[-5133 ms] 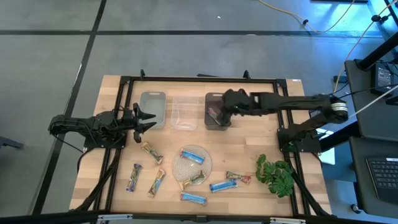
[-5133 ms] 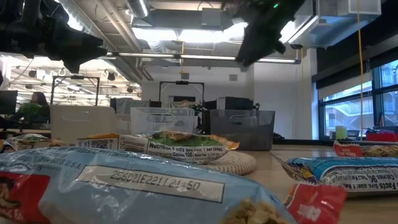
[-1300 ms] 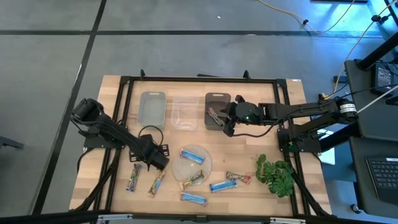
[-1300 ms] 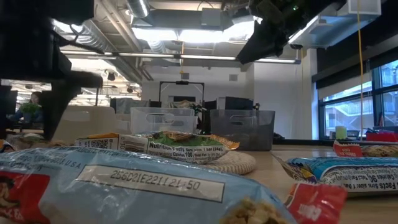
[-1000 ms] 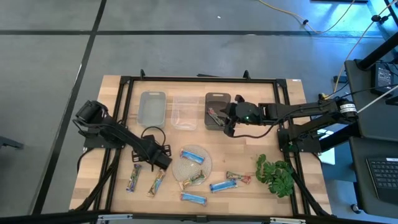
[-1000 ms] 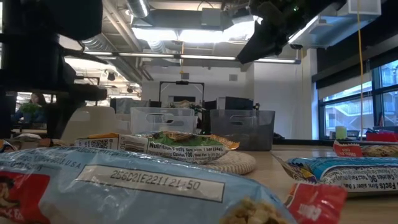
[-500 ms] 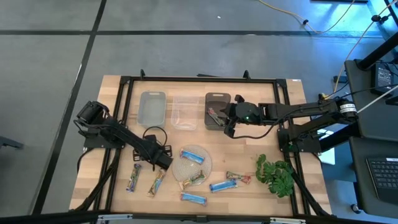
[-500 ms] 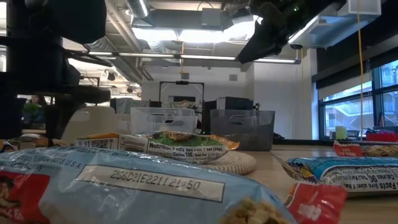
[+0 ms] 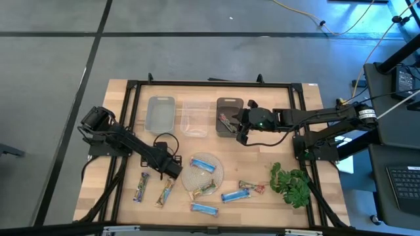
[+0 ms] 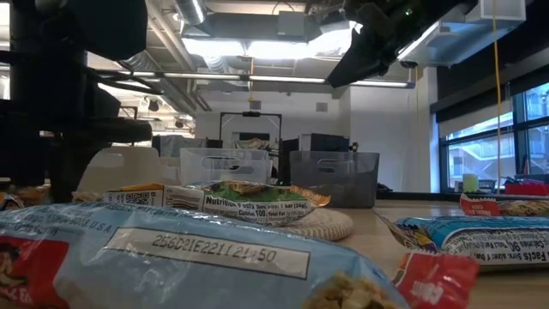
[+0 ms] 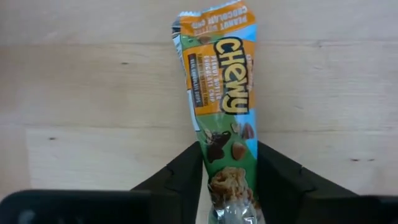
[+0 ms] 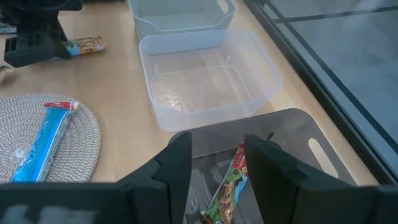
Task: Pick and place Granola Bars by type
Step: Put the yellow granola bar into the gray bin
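Closing in since a second ago, left gripper point(image 11: 227, 180) clamps the orange-green granola bar point(image 11: 222, 112); right gripper point(image 12: 216, 163) waits at twelve, jaws apart—end-on pinch could slip.

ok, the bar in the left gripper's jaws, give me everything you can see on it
The Chewy granola bar has an orange and green foil-look wrapper with a crimped end, nut and chocolate pictures, and a "peanut butter chocolate chip" line. It lies flat on the wooden table, lengthwise away from the left gripper. The gripper's dark fingers flank its near end, pressing or nearly pressing each side. It isn't lifted yet. Nothing else touches it.
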